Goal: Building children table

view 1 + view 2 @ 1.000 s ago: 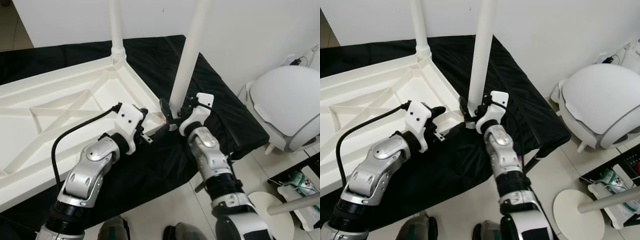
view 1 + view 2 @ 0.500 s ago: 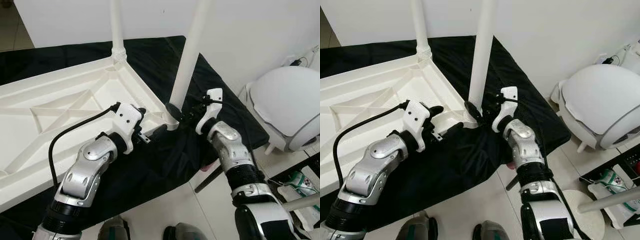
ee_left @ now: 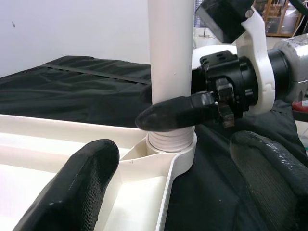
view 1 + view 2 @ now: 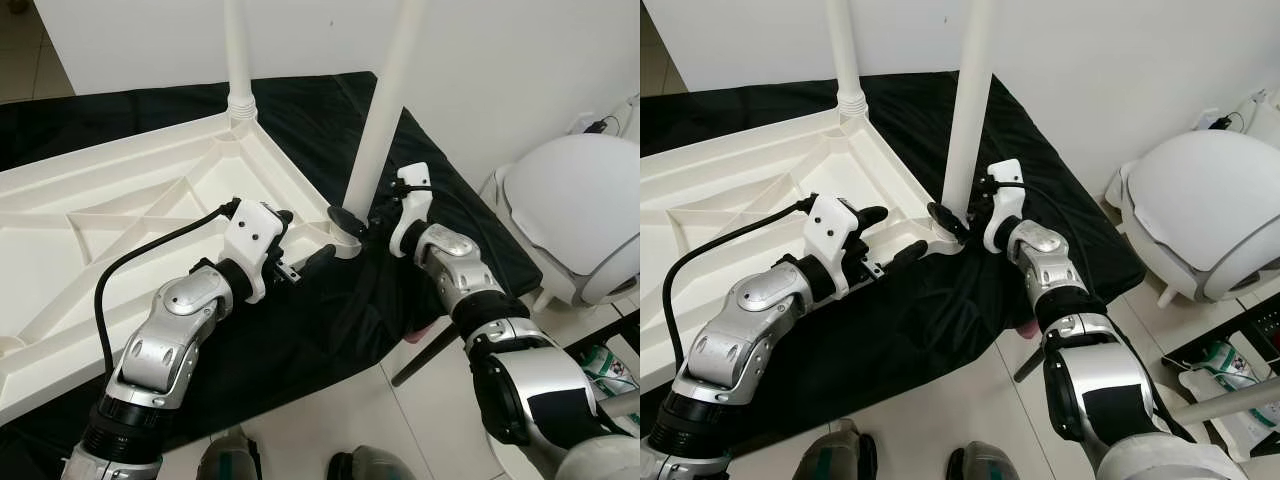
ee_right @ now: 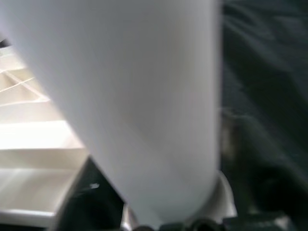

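The white table top (image 4: 120, 190) lies upside down on a black cloth (image 4: 300, 330). One white leg (image 4: 237, 50) stands upright in the far corner. A second leg (image 4: 385, 110) stands in the threaded socket (image 3: 171, 139) of the near right corner. My right gripper (image 4: 358, 218) is shut on this second leg just above the socket, with one black finger (image 3: 178, 113) lying across the leg's front. My left gripper (image 4: 300, 240) is open beside the same corner, one finger over the table's underside and the other over the cloth, holding nothing.
A white wall stands close behind the legs. To the right on the tiled floor sits a large white domed object (image 4: 575, 210), and a white pole on a round base (image 4: 1230, 400) lies lower right. The cloth-covered surface ends just right of the corner.
My right forearm has swung out to the right around the leg while its gripper stayed at the leg's base. The left gripper has barely moved.
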`<state>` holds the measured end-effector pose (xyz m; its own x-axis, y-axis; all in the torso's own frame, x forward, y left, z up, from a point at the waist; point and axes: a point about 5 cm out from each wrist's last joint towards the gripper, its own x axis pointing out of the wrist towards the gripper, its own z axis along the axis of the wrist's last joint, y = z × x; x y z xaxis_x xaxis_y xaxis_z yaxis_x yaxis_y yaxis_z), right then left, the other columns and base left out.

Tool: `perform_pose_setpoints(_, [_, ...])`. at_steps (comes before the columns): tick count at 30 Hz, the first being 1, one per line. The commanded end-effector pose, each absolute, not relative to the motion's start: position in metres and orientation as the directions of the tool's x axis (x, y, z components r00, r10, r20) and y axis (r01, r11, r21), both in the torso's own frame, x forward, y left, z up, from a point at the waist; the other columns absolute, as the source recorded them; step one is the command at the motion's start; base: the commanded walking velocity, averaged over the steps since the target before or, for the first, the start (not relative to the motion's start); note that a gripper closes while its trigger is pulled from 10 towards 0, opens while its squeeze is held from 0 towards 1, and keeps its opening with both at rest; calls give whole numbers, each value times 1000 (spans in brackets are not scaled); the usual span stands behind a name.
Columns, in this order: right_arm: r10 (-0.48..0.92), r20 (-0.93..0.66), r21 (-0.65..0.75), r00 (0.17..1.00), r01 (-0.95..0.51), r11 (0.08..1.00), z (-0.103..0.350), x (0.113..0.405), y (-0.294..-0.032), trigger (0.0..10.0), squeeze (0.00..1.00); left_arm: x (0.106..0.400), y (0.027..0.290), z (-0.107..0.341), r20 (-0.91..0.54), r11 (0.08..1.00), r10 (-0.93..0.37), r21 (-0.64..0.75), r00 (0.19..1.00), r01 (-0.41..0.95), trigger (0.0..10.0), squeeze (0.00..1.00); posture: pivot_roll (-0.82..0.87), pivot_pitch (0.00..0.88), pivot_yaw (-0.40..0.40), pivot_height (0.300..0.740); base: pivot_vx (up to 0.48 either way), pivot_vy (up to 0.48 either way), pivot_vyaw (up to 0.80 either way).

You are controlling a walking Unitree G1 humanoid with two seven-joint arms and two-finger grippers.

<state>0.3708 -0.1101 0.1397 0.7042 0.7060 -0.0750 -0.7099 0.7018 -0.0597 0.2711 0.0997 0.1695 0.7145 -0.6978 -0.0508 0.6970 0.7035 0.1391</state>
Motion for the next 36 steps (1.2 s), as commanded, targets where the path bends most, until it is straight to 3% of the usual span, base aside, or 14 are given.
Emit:
perform_pose_setpoints(1, [718,-99,-68,689,-725,686,136,370,-108,0,0,269,97,173,-48,690,-711,147,702,709,10000,0,31,0,-52,740,0,0,0])
perform_pose_setpoints(14, [734,-74,-45,675,-738,673,128,366,-112,0,0,269,96,173,-49,689,-713,138,700,712,10000,0,21,0,-55,740,0,0,0])
perform_pose_setpoints(23, [761,32,-13,648,-761,649,130,350,-112,0,0,266,95,171,-59,682,-721,120,690,722,10000,0,8,11,-52,740,0,0,0])
perform_pose_setpoints(26, [714,45,-7,699,-714,700,128,346,-109,0,0,266,95,171,-60,680,-722,118,689,723,10000,0,5,14,-53,740,0,0,0])
perform_pose_setpoints(29, [520,77,65,851,-524,849,123,347,-103,0,0,266,96,171,-61,682,-721,113,690,723,10000,0,3,15,-50,740,0,0,0])
perform_pose_setpoints(36, [356,40,130,934,-358,925,114,346,-86,0,0,266,96,171,-64,680,-723,110,688,725,10000,0,5,11,-49,740,0,0,0])
